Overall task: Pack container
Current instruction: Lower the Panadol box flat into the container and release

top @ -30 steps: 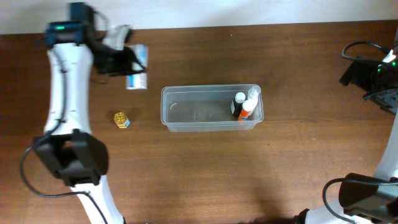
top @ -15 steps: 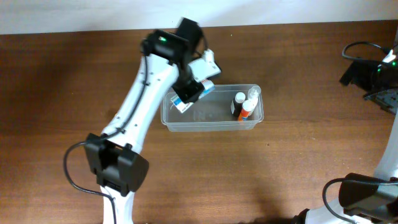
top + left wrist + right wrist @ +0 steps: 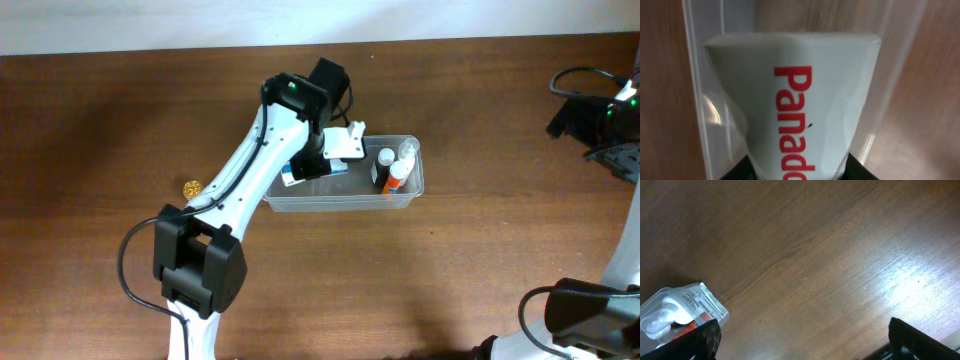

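Nearest me on the table (image 3: 400, 280), a small gold thing (image 3: 192, 187) lies left of the container (image 3: 330, 203), well apart from it. The container sits mid-table. Over its left half, my left gripper (image 3: 318, 158) is clamped on a white box (image 3: 790, 100) with red lettering. Three bottles (image 3: 390, 170) stand at its right end. Far right, my right gripper (image 3: 802, 330) is spread wide, holding nothing.

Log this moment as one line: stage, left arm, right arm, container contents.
stage: placing | left gripper: shut on Panadol box over container | right gripper: open | inside: three small bottles, right end
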Controlling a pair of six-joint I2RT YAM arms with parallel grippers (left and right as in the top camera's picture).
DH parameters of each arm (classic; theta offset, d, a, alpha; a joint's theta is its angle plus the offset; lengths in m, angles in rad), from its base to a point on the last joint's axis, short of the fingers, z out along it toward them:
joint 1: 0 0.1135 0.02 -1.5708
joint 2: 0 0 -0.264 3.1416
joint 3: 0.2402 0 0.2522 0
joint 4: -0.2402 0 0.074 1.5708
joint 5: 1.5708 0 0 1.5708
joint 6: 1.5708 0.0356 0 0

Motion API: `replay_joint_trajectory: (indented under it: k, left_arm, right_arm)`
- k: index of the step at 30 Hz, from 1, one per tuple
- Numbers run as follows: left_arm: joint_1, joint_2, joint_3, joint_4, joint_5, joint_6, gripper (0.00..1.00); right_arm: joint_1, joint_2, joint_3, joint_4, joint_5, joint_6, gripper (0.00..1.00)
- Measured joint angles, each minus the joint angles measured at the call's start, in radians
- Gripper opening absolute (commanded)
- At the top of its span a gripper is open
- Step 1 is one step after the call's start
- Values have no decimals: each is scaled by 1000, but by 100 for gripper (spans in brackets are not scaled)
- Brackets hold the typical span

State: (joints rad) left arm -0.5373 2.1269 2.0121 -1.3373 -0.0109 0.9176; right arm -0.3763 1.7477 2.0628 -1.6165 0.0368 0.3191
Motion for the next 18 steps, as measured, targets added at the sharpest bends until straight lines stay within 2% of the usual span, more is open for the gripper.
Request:
replay_joint_trajectory:
  k: [6, 18]
  left_arm:
    - [0, 0, -64, 98, 32, 111, 36]
    - [-3, 2, -97, 164, 169, 157, 38]
  right_arm:
    - [0, 0, 0, 0, 0, -1, 98]
    - [0, 0, 0, 0, 0, 0, 98]
